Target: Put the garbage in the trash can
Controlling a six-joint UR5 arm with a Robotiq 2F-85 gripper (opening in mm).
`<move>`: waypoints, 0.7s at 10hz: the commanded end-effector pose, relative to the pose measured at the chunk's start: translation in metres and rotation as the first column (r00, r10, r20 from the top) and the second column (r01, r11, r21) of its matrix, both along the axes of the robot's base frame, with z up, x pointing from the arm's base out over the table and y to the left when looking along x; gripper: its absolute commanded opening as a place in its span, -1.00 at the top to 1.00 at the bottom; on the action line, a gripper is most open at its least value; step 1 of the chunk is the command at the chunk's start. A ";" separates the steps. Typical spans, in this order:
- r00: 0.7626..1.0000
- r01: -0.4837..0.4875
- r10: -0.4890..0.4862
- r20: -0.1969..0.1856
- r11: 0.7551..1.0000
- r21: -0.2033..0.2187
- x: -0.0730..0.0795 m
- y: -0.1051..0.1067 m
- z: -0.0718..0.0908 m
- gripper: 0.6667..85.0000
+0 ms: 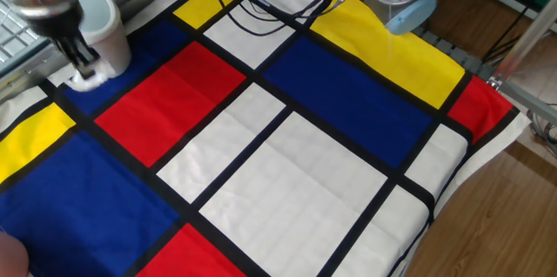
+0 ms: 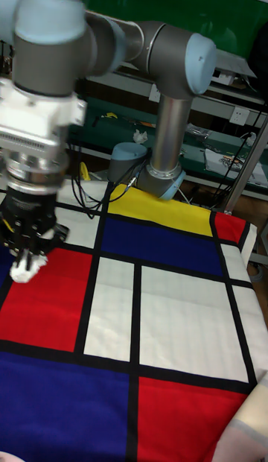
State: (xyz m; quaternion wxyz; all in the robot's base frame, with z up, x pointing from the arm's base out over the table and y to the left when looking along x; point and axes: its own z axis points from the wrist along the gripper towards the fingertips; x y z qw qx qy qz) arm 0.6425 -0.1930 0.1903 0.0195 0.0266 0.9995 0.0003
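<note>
Carry step — gripper (image 1: 85,61) pinched shut on the garbage (image 2: 28,265), lifted beside the trash can (image 1: 106,26); next, by my read: 1 short shift over the rim, then release.

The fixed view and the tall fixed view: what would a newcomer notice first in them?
First comes the tablecloth, with big red, blue, yellow and white blocks between black lines, covering the whole table. Next is the grey arm, rising from the far edge and bending toward the left side. There its tool holds the crumpled white garbage well above the cloth, close beside the white trash can at the far left corner.
</note>
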 end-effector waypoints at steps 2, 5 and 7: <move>0.998 -0.057 0.057 -0.001 0.994 0.088 -0.025 -0.060 0.027 0.99; 0.998 -0.065 0.064 0.012 0.992 0.104 -0.037 -0.078 0.024 0.99; 0.998 -0.068 0.066 0.021 0.992 0.105 -0.041 -0.081 0.020 0.99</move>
